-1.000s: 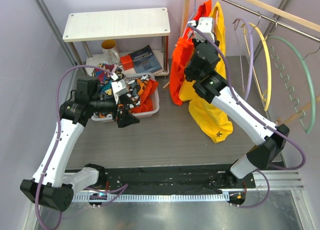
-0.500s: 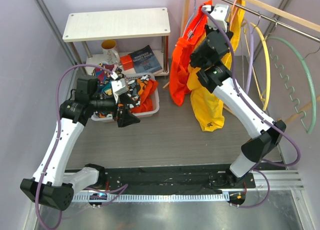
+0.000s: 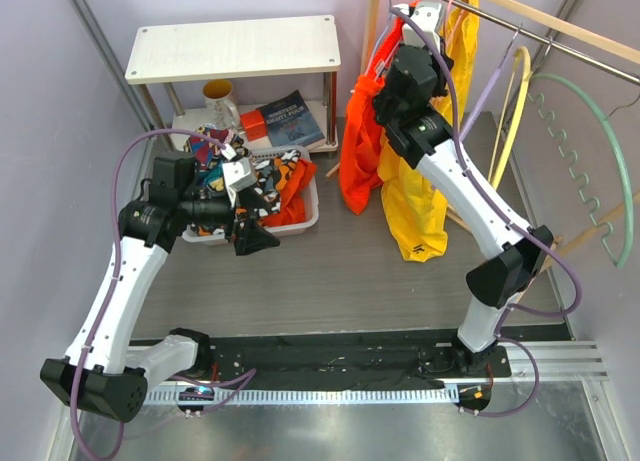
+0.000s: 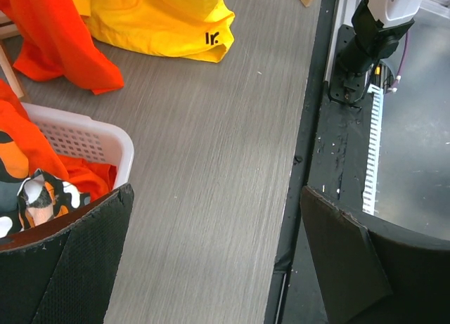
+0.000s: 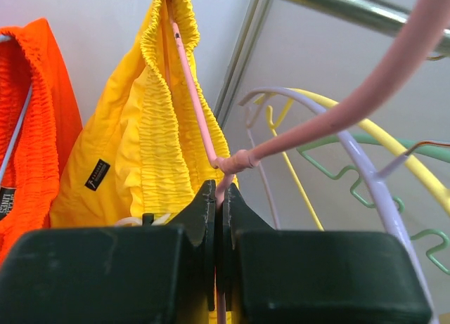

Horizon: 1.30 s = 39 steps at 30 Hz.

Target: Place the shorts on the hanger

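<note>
Right wrist view shows one pair of crinkled yellow fabric shorts (image 5: pixel 140 148) draped on one thin pink hanger (image 5: pixel 193 99), which the right hand (image 5: pixel 219 197) pinches tight. Over the grey surface (image 4: pixel 211 127) the left hand (image 4: pixel 216 197) gapes wide.

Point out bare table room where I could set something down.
The table is bare between the basket, the hanging shorts and the black base strip. Crowded: back right, with shorts, orange garment and hangers.
</note>
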Tool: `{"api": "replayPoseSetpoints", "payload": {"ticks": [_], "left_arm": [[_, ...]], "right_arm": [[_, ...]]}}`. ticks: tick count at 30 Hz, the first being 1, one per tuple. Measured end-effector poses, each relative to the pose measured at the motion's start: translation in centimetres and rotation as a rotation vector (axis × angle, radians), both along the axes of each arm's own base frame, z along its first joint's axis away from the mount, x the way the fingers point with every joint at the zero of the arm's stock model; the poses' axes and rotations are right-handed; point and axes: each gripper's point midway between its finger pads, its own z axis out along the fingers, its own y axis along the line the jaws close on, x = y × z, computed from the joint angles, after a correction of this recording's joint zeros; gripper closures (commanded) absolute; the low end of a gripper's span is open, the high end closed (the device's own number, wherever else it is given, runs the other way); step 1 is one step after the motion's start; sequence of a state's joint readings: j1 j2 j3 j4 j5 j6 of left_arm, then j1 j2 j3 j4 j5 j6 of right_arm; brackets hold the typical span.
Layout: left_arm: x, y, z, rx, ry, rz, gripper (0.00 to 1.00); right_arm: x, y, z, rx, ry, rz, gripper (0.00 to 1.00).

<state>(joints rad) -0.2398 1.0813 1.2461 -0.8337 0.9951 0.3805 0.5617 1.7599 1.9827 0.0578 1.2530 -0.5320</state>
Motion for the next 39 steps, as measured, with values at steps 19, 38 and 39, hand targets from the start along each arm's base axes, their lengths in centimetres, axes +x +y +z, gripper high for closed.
{"api": "replayPoseSetpoints", "payload": {"ticks": [19, 38, 39], "left_arm": [[0.3, 0.0, 1.0, 0.010, -0.051, -0.016, 0.00], [0.1, 0.3, 0.3, 0.033, -0.048, -0.021, 0.00], [0.1, 0.3, 0.3, 0.034, -0.050, -0.022, 0.00]], "right_arm": [[3.4, -2.1, -1.3, 0.002, 0.020, -0.036, 0.99], [8.0, 0.4, -3.0, -0.001, 0.014, 0.017, 0.99], [8.2, 0.6, -3.1, 0.002, 0.010, 0.021, 0.99]]}}
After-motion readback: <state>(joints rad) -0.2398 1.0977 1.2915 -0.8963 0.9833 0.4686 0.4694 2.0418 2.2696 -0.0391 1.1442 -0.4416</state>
